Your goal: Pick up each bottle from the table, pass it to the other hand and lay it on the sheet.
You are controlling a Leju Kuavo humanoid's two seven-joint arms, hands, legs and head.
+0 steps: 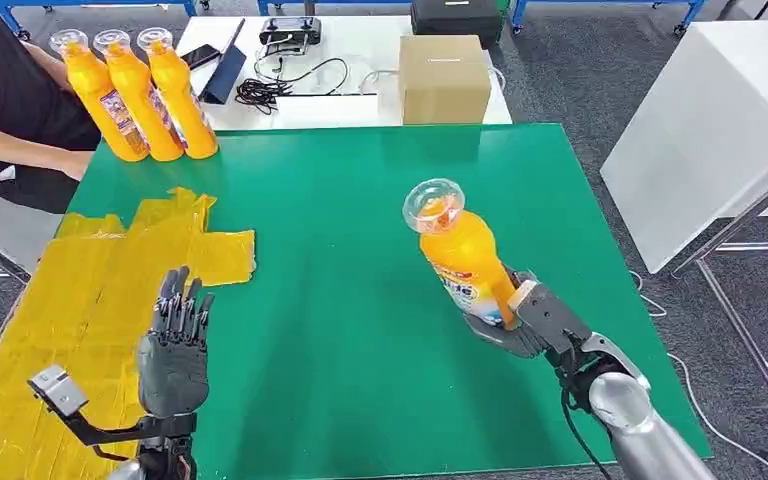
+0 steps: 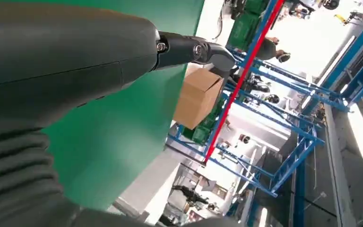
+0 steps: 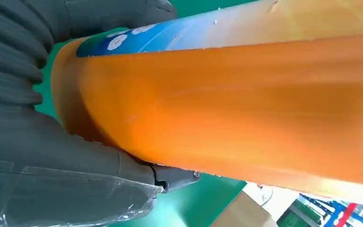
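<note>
Green matting covers the table [image 1: 340, 200] across most of my head view, with grey carpet around it and a white table behind at the top of the frame carrying a cardboard box [image 1: 444, 78], a tangle of black cables [image 1: 270, 90] and a dark controller [image 1: 291, 35]; at the lower left of the frame I see the yellow sheet [image 1: 70, 300], crinkled and taped in overlapping pieces, lying over the table's left edge; at the upper left three orange bottles [image 1: 140, 95] stand close together with clear caps and printed labels, beside a person in a dark top [image 1: 10, 100] seated at that corner; right of centre my right hand [image 1: 520, 320] grips a fourth orange bottle [image 1: 460, 250] around its lower body, lifted off the mat and tilted so its clear cap points toward the upper left; its label shows blue, white and red print, but I cannot read any wording or brand; in the right wrist view the same bottle [image 3: 241, 104] fills the frame, with a blue label band and small white flower shapes near the hand [image 3: 42, 165]; my left hand [image 1: 175, 350] hangs at the lower left over the sheet's edge, fingers straight and apart, holding nothing; the left wrist view shows one finger [image 2: 194, 49] extended past the box [image 2: 196, 97] and blue racking.
</note>
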